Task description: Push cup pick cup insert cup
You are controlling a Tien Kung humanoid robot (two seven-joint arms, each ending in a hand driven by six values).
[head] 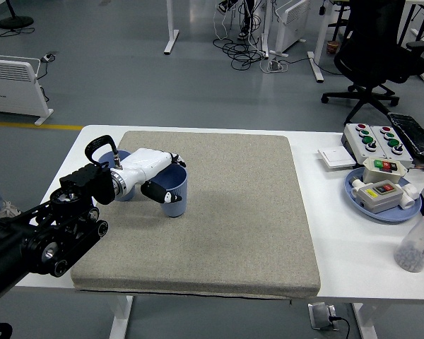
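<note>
A blue cup [177, 192] stands upright on the grey mat [226, 212], toward its left side. My left hand [162, 178], white with black fingertips, is wrapped around the cup: thumb on the near side, fingers over the far rim. A second blue cup [120, 187] stands behind the hand near the mat's left edge, mostly hidden by the wrist. My left arm [49, 233] comes in from the lower left. My right arm is out of view.
A blue plate [381, 198] with button boxes, a control box [378, 140] with red and green buttons and a bottle [418, 244] stand at the table's right end. A black office chair [374, 49] is beyond the table.
</note>
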